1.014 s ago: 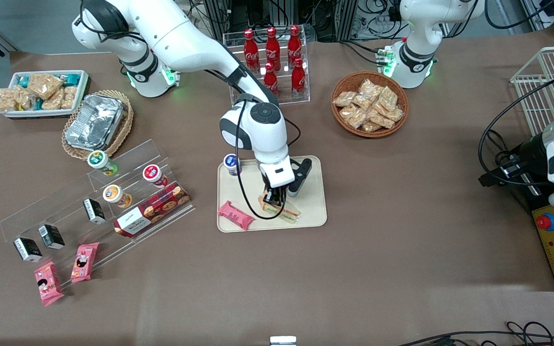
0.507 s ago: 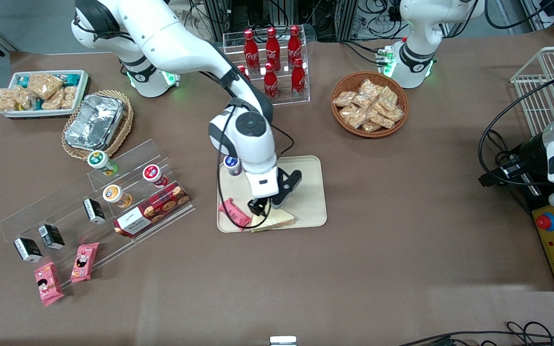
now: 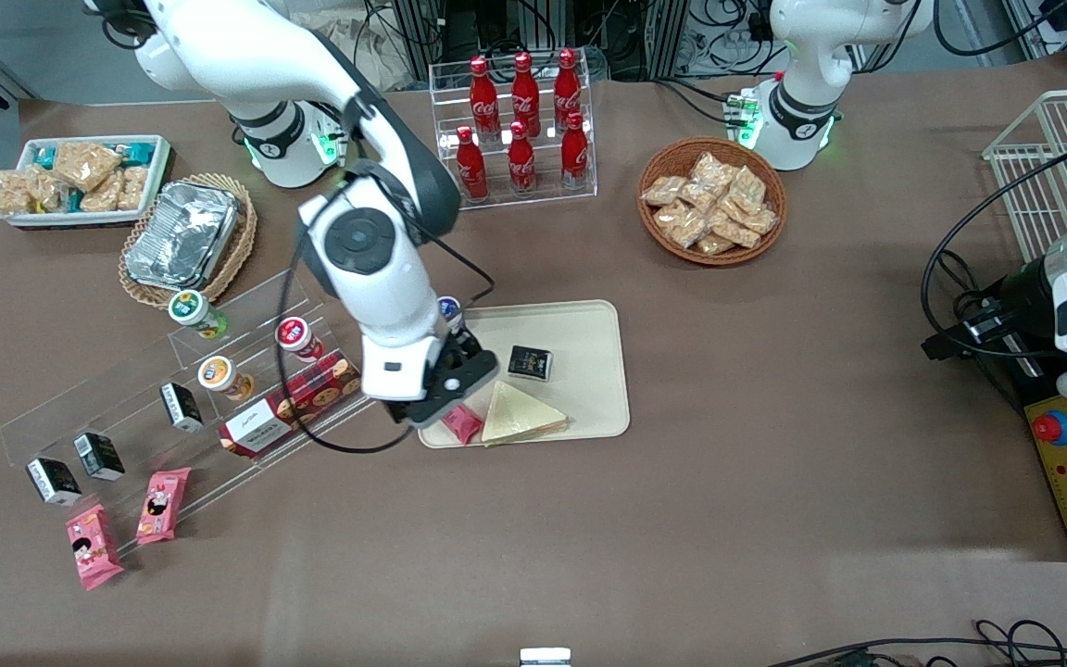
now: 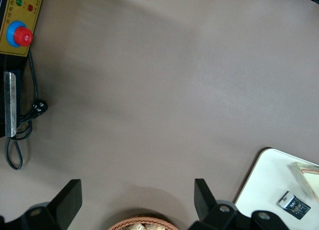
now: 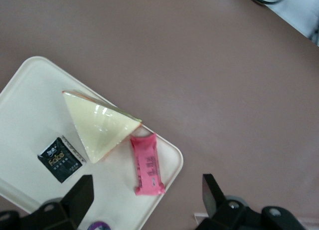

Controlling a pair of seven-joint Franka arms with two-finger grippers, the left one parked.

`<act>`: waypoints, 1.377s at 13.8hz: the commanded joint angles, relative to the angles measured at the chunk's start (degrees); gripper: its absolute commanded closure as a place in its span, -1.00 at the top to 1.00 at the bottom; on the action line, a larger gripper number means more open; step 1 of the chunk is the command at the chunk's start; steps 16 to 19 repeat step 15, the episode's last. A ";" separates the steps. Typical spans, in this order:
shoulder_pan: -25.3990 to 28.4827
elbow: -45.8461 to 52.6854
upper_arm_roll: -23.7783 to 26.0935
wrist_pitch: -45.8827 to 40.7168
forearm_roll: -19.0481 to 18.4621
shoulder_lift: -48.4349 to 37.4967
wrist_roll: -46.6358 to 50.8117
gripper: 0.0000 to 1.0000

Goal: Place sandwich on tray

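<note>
The sandwich (image 3: 520, 415), a pale beige wedge with an orange-red edge, lies flat on the cream tray (image 3: 589, 324), at the tray's edge nearest the front camera. It also shows in the right wrist view (image 5: 99, 125) on the tray (image 5: 30, 90), and its edge shows in the left wrist view (image 4: 309, 169). My right gripper (image 3: 444, 391) is open and empty. It hangs above the tray's corner toward the working arm's end, apart from the sandwich; the wrist view shows the gripper (image 5: 147, 199) with its fingers (image 5: 82, 195) wide apart.
On the tray lie a pink snack packet (image 3: 462, 424), a black packet (image 3: 531, 362) and a blue-lidded cup (image 3: 448, 310). A clear stepped shelf (image 3: 191, 380) with cups and boxes stands toward the working arm's end. A cola rack (image 3: 520, 130) and a snack basket (image 3: 711, 201) are farther from the camera.
The gripper let go of the sandwich, which now lies flat on the tray. The arm rose and swung toward the working arm's end, uncovering the black packet.
</note>
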 commanded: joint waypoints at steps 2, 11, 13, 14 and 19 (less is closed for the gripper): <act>-3.83 -0.69 -0.56 -8.23 1.65 -6.17 4.26 0.95; -22.80 -0.87 -0.56 -25.66 4.54 -14.63 7.87 0.95; -27.02 -0.87 -0.47 -25.49 6.21 -14.45 7.00 0.95; -28.69 -0.87 -0.47 -25.40 7.18 -14.37 6.03 0.95; -29.75 -0.96 -0.39 -25.05 7.36 -14.19 3.41 0.95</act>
